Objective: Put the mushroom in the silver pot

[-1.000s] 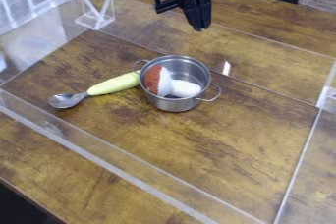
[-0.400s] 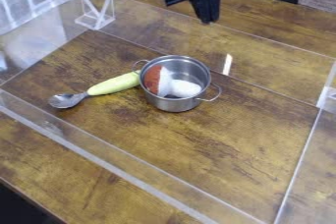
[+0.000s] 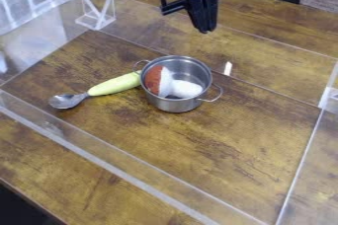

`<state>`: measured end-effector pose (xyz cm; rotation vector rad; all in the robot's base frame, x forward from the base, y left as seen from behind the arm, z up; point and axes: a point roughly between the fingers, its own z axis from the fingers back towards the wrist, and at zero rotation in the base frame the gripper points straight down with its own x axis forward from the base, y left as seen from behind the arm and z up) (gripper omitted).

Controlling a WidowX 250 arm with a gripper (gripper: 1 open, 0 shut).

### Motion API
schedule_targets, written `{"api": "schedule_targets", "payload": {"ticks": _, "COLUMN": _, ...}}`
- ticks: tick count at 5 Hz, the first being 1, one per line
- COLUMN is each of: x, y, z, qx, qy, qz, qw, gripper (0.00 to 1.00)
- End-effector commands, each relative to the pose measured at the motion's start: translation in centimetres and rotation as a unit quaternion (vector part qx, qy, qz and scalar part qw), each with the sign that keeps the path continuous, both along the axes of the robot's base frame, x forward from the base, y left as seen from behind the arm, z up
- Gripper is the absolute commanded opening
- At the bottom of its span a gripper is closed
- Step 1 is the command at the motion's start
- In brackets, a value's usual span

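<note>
One silver pot (image 3: pixel 177 83), one mushroom (image 3: pixel 168 83) in it, one grey spoon with a yellow-green handle, one gripper (image 3: pixel 200 27) at top of frame.

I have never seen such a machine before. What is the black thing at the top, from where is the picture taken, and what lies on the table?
The black thing is the gripper of a robot arm, a claw with two fingers. It hangs above the wooden table, closed and holding nothing. The single camera looks down at the table from in front and above. On the table stands a silver pot. Inside it lies a toy mushroom, red-brown cap and white stem. Left of the pot lies a grey spoon with a yellow-green handle.
</note>
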<state>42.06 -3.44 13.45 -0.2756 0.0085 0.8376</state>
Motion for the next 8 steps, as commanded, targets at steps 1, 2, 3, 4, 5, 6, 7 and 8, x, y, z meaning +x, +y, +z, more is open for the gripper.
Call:
{"api": "schedule_targets", "payload": {"ticks": 1, "x": -0.8, "y": 0.0, "z": 4.0, "qx": 0.001, "qy": -0.052, "qz": 0.003, "qw": 0.9986, "gripper": 0.0}}
{"api": "schedule_targets", "payload": {"ticks": 2, "x": -0.7, "y": -0.1, "z": 3.9, "qx": 0.003, "qy": -0.048, "qz": 0.021, "qw": 0.9986, "gripper": 0.0}}
{"api": "schedule_targets", "payload": {"ticks": 3, "x": -0.4, "y": -0.3, "z": 3.9, "qx": 0.005, "qy": -0.043, "qz": 0.036, "qw": 0.9984, "gripper": 0.0}}
{"api": "schedule_targets", "payload": {"ticks": 4, "x": -1.3, "y": 0.7, "z": 3.7, "qx": 0.008, "qy": -0.039, "qz": 0.043, "qw": 0.9983, "gripper": 0.0}}
{"api": "schedule_targets", "payload": {"ticks": 5, "x": -2.0, "y": 1.5, "z": 3.6, "qx": 0.012, "qy": -0.038, "qz": 0.041, "qw": 0.9984, "gripper": 0.0}}
{"api": "schedule_targets", "payload": {"ticks": 6, "x": -1.3, "y": 1.6, "z": 3.6, "qx": 0.013, "qy": -0.036, "qz": 0.048, "qw": 0.9981, "gripper": 0.0}}
{"api": "schedule_targets", "payload": {"ticks": 7, "x": -0.7, "y": 1.4, "z": 3.2, "qx": 0.019, "qy": -0.032, "qz": 0.053, "qw": 0.9979, "gripper": 0.0}}
{"api": "schedule_targets", "payload": {"ticks": 8, "x": 0.3, "y": 0.7, "z": 1.4, "qx": 0.021, "qy": -0.023, "qz": 0.066, "qw": 0.9974, "gripper": 0.0}}
